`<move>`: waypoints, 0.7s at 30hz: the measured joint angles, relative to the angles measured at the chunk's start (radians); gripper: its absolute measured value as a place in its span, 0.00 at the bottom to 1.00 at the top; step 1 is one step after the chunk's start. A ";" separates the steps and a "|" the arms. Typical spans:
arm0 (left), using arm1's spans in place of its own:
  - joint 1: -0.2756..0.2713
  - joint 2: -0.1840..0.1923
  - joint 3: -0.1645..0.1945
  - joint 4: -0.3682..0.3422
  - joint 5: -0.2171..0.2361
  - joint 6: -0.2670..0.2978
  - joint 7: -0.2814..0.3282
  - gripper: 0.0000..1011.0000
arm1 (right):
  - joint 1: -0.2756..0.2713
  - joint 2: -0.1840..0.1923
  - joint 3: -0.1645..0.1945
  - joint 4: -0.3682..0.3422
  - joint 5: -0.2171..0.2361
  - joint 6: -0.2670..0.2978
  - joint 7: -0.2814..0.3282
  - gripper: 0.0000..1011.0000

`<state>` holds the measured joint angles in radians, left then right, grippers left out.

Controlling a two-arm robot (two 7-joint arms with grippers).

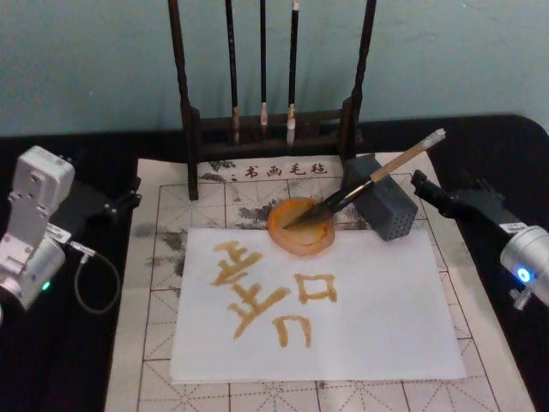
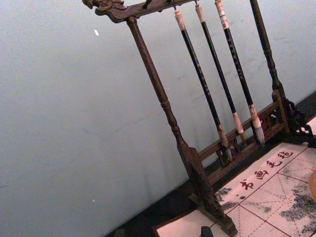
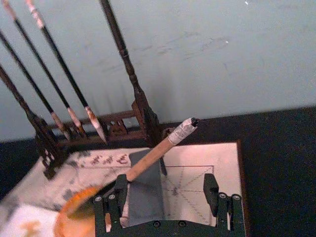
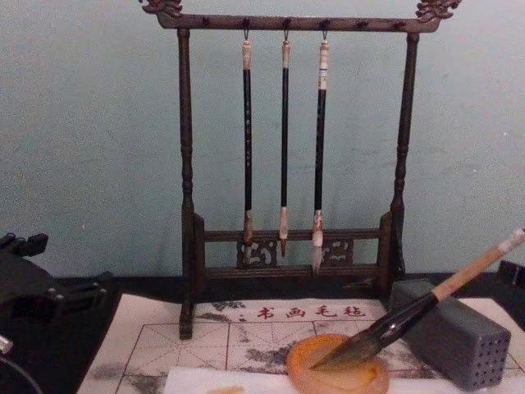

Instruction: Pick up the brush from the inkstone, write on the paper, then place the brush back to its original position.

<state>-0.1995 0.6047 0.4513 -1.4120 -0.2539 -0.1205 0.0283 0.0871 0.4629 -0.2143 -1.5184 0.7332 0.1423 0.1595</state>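
The brush (image 1: 369, 182) lies with its bristles in the orange dish (image 1: 287, 246), and its handle slopes up toward 2 o'clock across the top of a grey block (image 1: 390, 215). Nothing is holding it. At 6 o'clock from the dish, the white paper (image 1: 386, 318) carries bold amber characters (image 1: 257, 292), but those were there already and the brush has yet to be picked up for new writing.

The right end effector (image 3: 165, 192) sits at 3 o'clock from the block, just behind the handle's taped end, spread wide and gripping nothing. By my reading, it has yet to move in and close on the handle.

The left end effector (image 1: 130, 196) is parked well off at 9 o'clock on the dark surface (image 1: 51, 360). It is open and empty.
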 joint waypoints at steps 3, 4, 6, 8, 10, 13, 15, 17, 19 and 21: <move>0.000 0.000 0.000 0.000 0.000 0.000 0.000 0.99 | 0.001 -0.024 0.018 0.000 0.031 0.018 -0.001 0.99; 0.000 0.000 0.000 0.000 0.000 0.000 0.000 0.99 | 0.003 -0.040 0.026 0.002 0.052 0.028 -0.001 0.99; 0.000 0.000 0.000 0.000 0.000 0.000 0.000 0.99 | 0.009 -0.059 0.034 0.009 0.080 0.040 -0.006 0.99; 0.000 0.000 0.000 0.000 0.000 0.000 0.000 0.99 | 0.015 -0.071 0.036 0.015 0.095 0.047 -0.010 0.99; 0.000 0.000 0.000 0.000 0.000 0.000 0.000 0.99 | 0.026 -0.083 0.034 0.024 0.109 0.055 -0.017 0.99; 0.000 0.000 0.000 0.000 0.000 0.000 0.000 0.99 | 0.046 -0.095 0.025 0.042 0.125 0.070 -0.028 0.99; 0.000 0.000 0.000 0.000 0.000 0.000 0.000 0.99 | 0.056 -0.101 0.021 0.051 0.135 0.079 -0.035 0.99; 0.000 0.000 0.000 0.000 0.000 0.000 0.000 0.99 | 0.072 -0.110 0.017 0.065 0.153 0.092 -0.043 0.99; 0.000 0.000 0.000 0.000 0.000 0.000 0.000 0.99 | 0.084 -0.116 0.016 0.076 0.167 0.101 -0.046 0.99; 0.000 0.000 0.000 0.000 0.000 0.000 0.000 0.99 | 0.098 -0.125 0.014 0.090 0.185 0.110 -0.051 0.99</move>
<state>-0.1995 0.6047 0.4514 -1.4120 -0.2539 -0.1205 0.0283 0.1853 0.3381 -0.1998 -1.4281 0.9186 0.2528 0.1088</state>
